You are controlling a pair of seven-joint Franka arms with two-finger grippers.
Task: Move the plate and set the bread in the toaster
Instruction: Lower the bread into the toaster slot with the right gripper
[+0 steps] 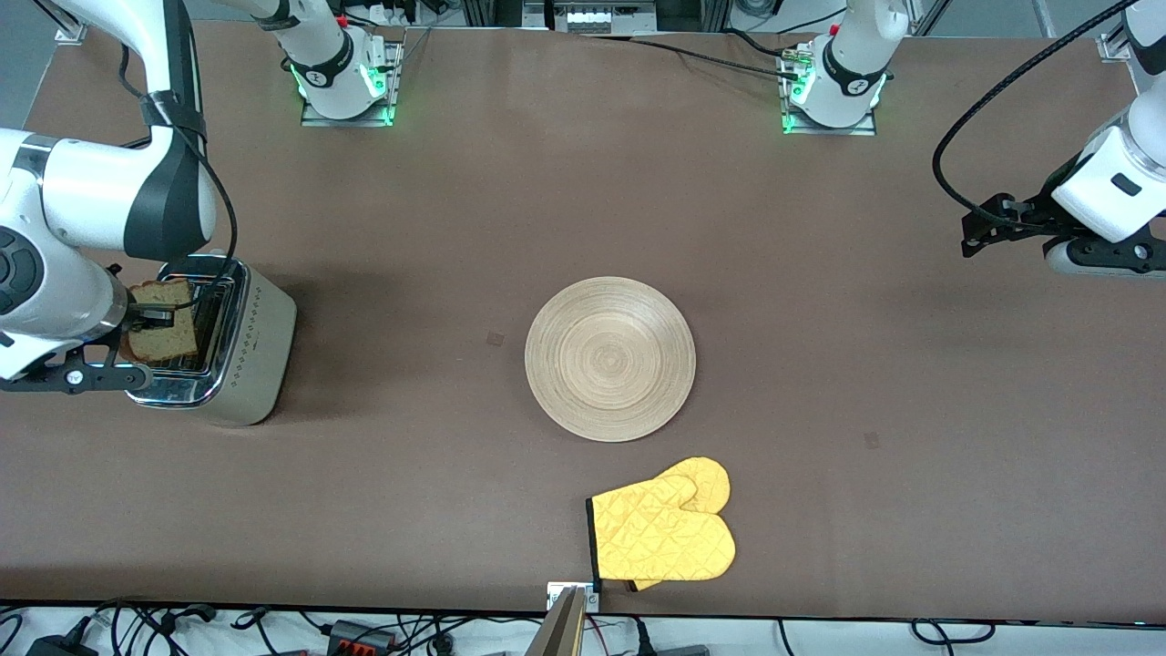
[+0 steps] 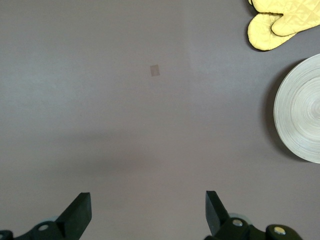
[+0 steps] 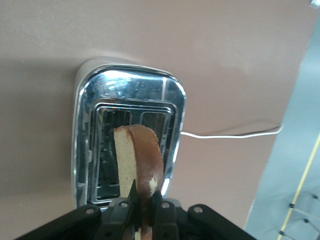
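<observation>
A: Bread (image 1: 164, 321) is up in the air, held upright right over the toaster (image 1: 239, 364). From the right wrist view it hangs edge-down above the slots, not in one yet.

B: So the last step is underway, I'd say. And the plate (image 1: 610, 358)?

A: Bare, sitting mid-surface (image 1: 455, 210), well apart from the toaster. A yellow mitt (image 1: 665, 528) lies just beside it, nearer the front camera. Whether the plate counts as moved I can't judge from here; it's simply out there with nothing on it.

B: What about the right tool (image 3: 142, 206)?

A: Pressed tight on the slice's crust edge, pinching it. It sits over the toaster, at the right arm's end of the surface.

B: What's left, then?

A: Lower the slice into a slot and let go, by my reading. It looks roughly lined up, but I can't tell which slot.

B: And the left tool (image 2: 145, 212)?

A: Spread wide, holding nothing, waiting over bare surface at the left arm's end.
</observation>
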